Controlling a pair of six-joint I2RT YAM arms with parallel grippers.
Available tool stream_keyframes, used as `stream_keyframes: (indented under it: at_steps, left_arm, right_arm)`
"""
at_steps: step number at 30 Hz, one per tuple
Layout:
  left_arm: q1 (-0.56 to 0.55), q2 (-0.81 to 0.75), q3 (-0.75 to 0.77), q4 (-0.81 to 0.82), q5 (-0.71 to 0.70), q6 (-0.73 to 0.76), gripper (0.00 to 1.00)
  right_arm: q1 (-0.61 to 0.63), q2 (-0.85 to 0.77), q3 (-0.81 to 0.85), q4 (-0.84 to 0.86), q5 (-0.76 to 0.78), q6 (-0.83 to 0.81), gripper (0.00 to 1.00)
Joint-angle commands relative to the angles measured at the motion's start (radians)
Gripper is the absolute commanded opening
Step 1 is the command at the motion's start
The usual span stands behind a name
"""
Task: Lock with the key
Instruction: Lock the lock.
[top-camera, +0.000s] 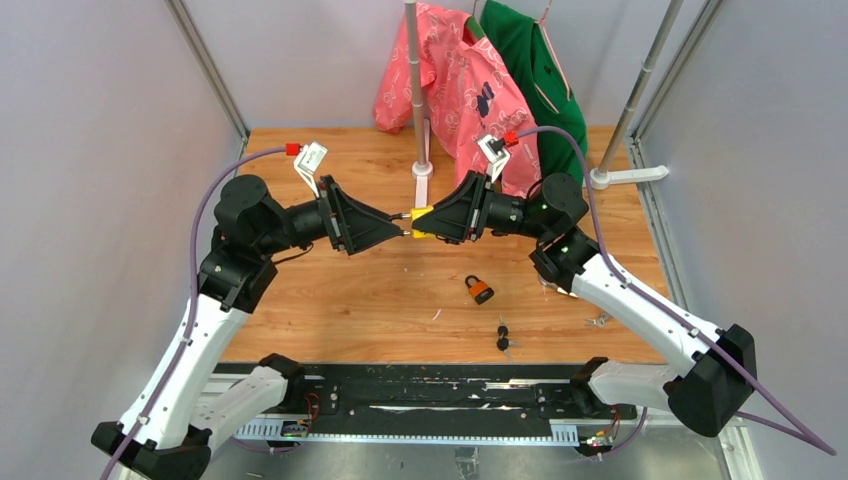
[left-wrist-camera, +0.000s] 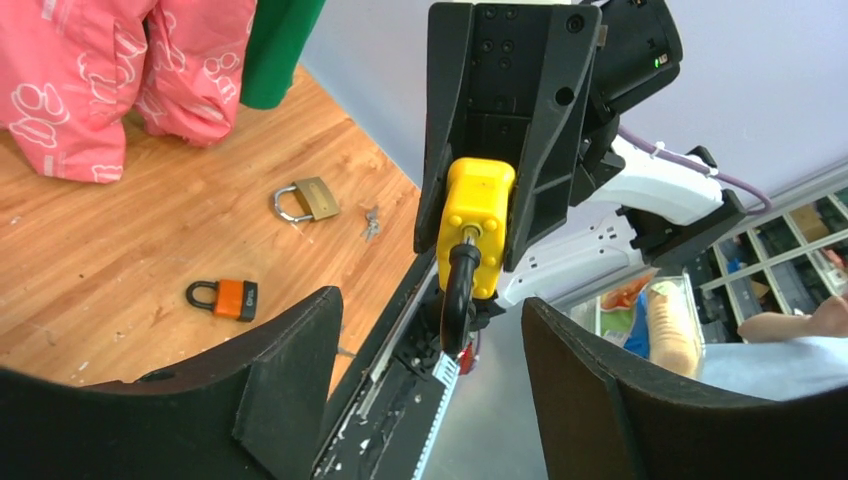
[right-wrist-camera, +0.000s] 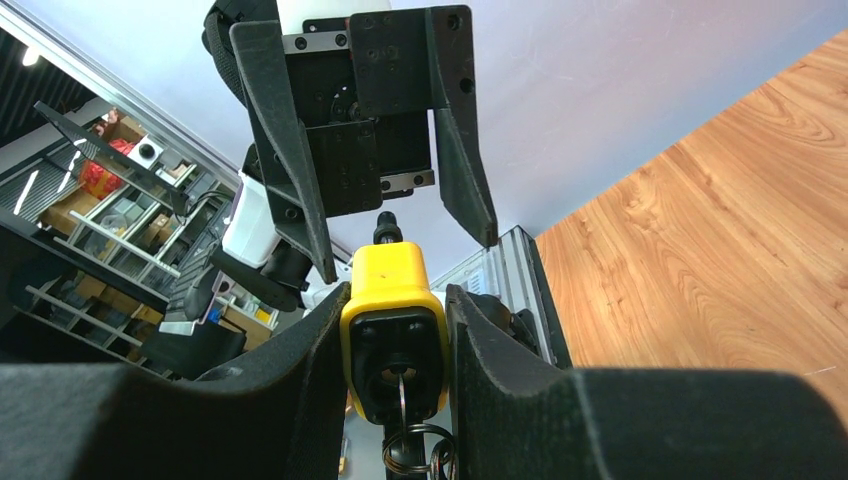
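Padlock (top-camera: 421, 220), yellow, mid-air above counter (top-camera: 330, 300) centre, pinched by right pincer (right-wrist-camera: 395, 290). Key (right-wrist-camera: 400, 385) with ring sits in its keyhole. Left pincer (left-wrist-camera: 430, 300) spread at 9 o'clock, fingers clear of the black shackle (left-wrist-camera: 458, 295). Pole base (top-camera: 423, 168) near at 12. Orange padlock (top-camera: 479, 290) and loose keys (top-camera: 503, 337) at 5, toward front edge.

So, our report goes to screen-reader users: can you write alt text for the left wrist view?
The right gripper clamps a yellow padlock in mid-air, its black shackle pointing toward the open left gripper. To the left, an orange padlock and a brass padlock lie on the wooden table.
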Motion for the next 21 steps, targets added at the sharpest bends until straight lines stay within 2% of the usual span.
stream_keyframes:
  at_steps: [1,18,19,21]
  left_arm:
    - [0.025,-0.030,-0.011,0.019,0.038,-0.012,0.67]
    - [0.025,-0.015,-0.038,0.101,0.068,-0.072,0.31]
    - [0.025,-0.015,-0.040,0.103,0.069,-0.076,0.27]
    - [0.025,-0.009,-0.046,0.116,0.069,-0.085,0.14]
  right_arm:
    - [-0.017,-0.027,0.051,0.038,-0.023,-0.013,0.00]
    - [-0.017,-0.002,0.059,0.062,-0.050,0.007,0.00]
    - [-0.017,0.001,0.060,0.061,-0.054,0.007,0.00]
    - [-0.017,0.008,0.066,0.049,-0.066,0.005,0.00]
